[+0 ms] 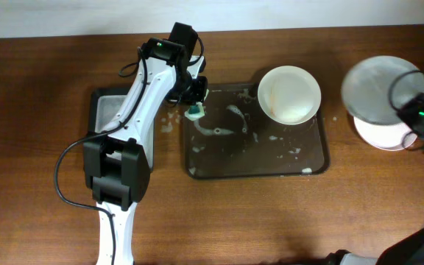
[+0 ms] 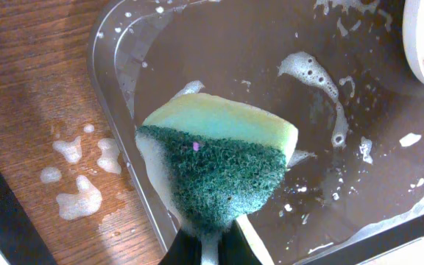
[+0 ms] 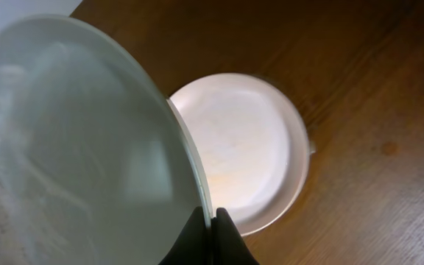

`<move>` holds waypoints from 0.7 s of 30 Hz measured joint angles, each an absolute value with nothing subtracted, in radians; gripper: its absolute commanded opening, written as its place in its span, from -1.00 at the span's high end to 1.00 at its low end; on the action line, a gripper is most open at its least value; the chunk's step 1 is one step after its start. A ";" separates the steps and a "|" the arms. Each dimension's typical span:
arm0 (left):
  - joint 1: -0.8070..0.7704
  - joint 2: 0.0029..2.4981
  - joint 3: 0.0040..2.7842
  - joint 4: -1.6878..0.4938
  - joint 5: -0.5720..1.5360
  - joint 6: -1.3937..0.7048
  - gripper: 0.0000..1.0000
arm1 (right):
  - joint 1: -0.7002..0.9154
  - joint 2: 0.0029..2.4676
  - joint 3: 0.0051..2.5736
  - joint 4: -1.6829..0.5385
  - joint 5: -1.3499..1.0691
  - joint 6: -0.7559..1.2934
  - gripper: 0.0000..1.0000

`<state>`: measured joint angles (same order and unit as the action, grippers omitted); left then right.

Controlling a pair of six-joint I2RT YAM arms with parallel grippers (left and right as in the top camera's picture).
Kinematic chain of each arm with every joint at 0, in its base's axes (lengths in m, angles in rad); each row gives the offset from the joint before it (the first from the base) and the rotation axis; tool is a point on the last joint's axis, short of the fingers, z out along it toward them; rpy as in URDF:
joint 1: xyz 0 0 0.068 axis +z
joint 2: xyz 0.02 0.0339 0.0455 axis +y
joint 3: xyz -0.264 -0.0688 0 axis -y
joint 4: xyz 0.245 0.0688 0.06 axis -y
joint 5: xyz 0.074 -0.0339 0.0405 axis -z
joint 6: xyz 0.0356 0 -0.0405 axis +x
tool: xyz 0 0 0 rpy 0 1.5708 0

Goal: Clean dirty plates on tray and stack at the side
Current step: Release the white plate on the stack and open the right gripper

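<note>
Left jaws: my left gripper is pinched shut on a yellow foam sponge with a green scouring face. It hangs over the left end of the large dark rectangular tray with a raised rim.

Right jaws: my right gripper is closed narrowly on the rim of a round white plate filmed with grey soap.

Stack: the held plate hangs over a second round white plate, which lies flat on the brown wooden table, right of the tray. I cannot tell whether the two touch.

Last plate: a third white plate with an orange-brown smear sits in the tray's far right corner, well apart from the sponge.

Risk, right: I hold only a wet rim, so the plate may slip. If let go off-centre, it could clatter or slide off the lower plate.

Risk, left: the plate overlaps the tray's rim, so scrubbing may rock or push it out.

Around: white foam streaks on the tray floor and water drops on the table. A smaller dark tray with a grey soapy inside lies partly under my left arm.

In the way: only foam lies between sponge and plate.
</note>
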<state>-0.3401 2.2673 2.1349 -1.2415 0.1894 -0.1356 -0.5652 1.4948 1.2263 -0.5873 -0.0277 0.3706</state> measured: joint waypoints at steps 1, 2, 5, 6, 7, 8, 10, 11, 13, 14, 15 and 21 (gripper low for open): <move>-0.340 2.267 2.135 -1.242 0.189 -0.136 0.99 | -0.596 1.512 1.227 -0.575 -0.047 0.371 0.92; -0.340 2.267 2.135 -1.241 0.190 -0.136 0.99 | -0.617 1.534 1.227 -0.563 -0.060 0.372 0.92; -0.340 2.267 2.135 -1.241 0.190 -0.136 0.99 | -0.642 1.618 1.229 -0.546 -0.077 0.375 0.92; -0.340 2.267 2.135 -1.241 0.190 -0.136 0.99 | -0.643 1.651 1.229 -0.543 -0.073 0.374 0.92; -0.340 2.267 2.135 -1.241 0.189 -0.136 0.99 | -0.645 1.683 1.229 -0.536 -0.066 0.375 0.92; -0.340 2.267 2.135 -1.242 0.189 -0.136 0.99 | -0.645 1.714 1.229 -0.525 -0.057 0.375 0.92; -0.340 2.267 2.135 -1.242 0.189 -0.136 0.99 | -0.646 1.769 1.229 -0.499 -0.038 0.378 0.92; -0.340 2.267 2.135 -1.242 0.190 -0.136 0.99 | -0.646 1.782 1.229 -0.489 -0.032 0.378 0.92; -0.340 2.267 2.135 -1.241 0.189 -0.136 0.99 | -0.646 1.811 1.229 -0.455 -0.024 0.379 0.92; -0.340 2.267 2.135 -1.242 0.189 -0.136 0.99 | -0.646 1.826 1.229 -0.437 -0.020 0.381 0.92; -0.340 2.267 2.135 -1.242 0.189 -0.136 0.99 | -0.646 1.837 1.229 -0.426 -0.014 0.382 0.92; -0.340 2.267 2.135 -1.242 0.189 -0.136 0.99 | -0.646 1.905 1.229 -0.413 0.026 0.389 0.65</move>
